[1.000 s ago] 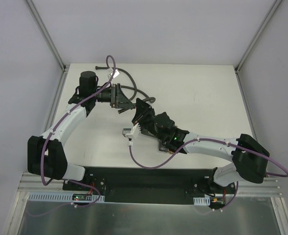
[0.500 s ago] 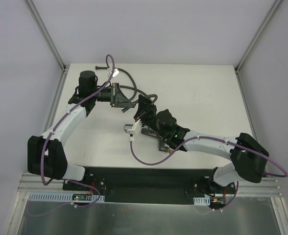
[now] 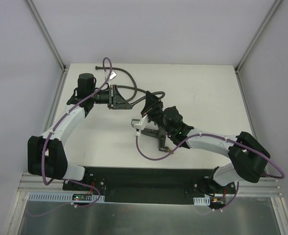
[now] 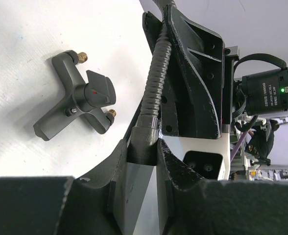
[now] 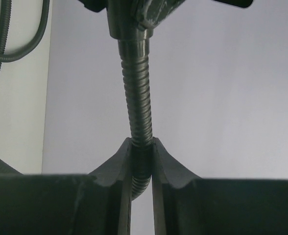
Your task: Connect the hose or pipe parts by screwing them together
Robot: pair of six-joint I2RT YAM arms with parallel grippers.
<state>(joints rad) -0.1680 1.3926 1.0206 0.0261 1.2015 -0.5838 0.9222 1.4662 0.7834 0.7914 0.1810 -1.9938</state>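
Observation:
The dark grey flexible hose [image 3: 130, 78] loops over the far left of the table and rises between my two grippers. My left gripper [image 4: 143, 147] is shut on the hose's knurled end collar [image 4: 145, 139]. A short way up the same hose [image 5: 136, 98], my right gripper [image 5: 142, 161] is shut on its ribbed body. In the top view the left gripper [image 3: 129, 103] and right gripper [image 3: 148, 101] face each other closely. The forked fitting [image 4: 78, 98] lies loose on the table with its brass ends showing. From above, the fitting [image 3: 154, 131] sits partly under the right arm.
The hose's far end [image 3: 101, 67] lies near the table's back left edge. Metal frame posts [image 3: 46, 32] stand at the back corners. Purple cables [image 3: 149, 155] hang from both arms. A black base plate [image 3: 144, 178] lines the near edge.
My left gripper has shut on the hose's end collar. The right arm has moved right and further from its base, carrying the hose with it.

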